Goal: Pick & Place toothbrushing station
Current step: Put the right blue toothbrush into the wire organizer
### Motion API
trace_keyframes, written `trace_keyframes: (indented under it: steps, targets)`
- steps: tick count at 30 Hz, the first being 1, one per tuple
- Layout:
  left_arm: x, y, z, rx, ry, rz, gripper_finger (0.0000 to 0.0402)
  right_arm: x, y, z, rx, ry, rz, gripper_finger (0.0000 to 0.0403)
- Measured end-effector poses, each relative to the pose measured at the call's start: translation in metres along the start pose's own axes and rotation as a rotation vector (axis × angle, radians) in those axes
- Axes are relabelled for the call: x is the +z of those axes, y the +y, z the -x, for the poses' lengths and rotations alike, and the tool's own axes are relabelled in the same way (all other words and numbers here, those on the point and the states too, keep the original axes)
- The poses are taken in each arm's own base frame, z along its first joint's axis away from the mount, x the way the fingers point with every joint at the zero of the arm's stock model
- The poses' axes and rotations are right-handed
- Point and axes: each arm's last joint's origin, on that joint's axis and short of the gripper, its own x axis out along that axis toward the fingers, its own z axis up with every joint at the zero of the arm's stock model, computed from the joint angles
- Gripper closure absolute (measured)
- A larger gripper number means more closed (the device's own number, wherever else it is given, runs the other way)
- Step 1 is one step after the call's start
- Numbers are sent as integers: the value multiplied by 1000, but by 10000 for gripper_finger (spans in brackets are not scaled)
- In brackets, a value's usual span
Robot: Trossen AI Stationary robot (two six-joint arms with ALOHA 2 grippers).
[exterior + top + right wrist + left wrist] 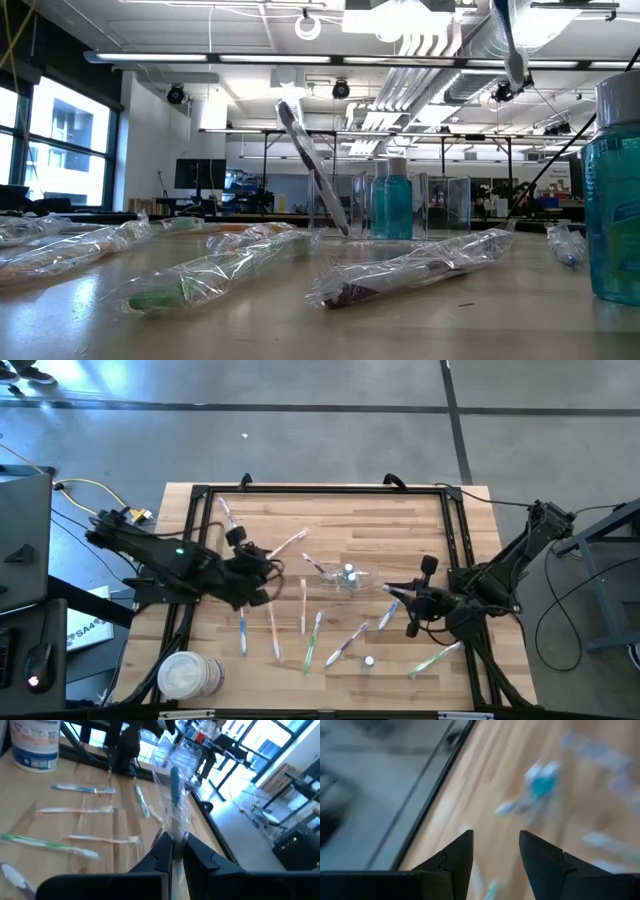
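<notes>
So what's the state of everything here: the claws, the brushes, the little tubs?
Right gripper: shut on a wrapped blue toothbrush, lifted off the table.
Left gripper: open, empty, over the table's left part.
Other toothbrushes: mostly lying flat, scattered, wrapped; one leaning in the clear container.
Clear container: mid-table, a blue bottle in it.
White tub: standing, lid on.

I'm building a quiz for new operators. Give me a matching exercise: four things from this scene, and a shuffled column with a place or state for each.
1 left gripper
2 right gripper
3 white tub
4 clear container

A middle of the table
B open, empty
C table corner, left arm's side
D shut on blue toothbrush

Pairs: 1-B; 2-D; 3-C; 4-A
</notes>
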Motion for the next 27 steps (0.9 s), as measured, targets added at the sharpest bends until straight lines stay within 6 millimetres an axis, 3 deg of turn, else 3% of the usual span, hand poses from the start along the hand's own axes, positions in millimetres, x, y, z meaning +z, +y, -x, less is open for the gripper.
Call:
trace_keyframes:
  steps: [5,10,17,22,27]
  targets:
    - [-2,-4,3,-298,-190,28,245,13,3,1,100,-91,143,388]
    - [-20,-20,-21,-481,-376,96,245,27,10,4,336,-308,358,388]
    - [-36,-27,-54,-755,-585,217,245,34,16,-3,319,-452,659,387]
    - [-40,-22,-69,-774,-571,213,245,33,37,-30,210,-461,813,381]
    - [-40,-31,-83,-808,-561,197,245,27,58,-58,50,-401,961,384]
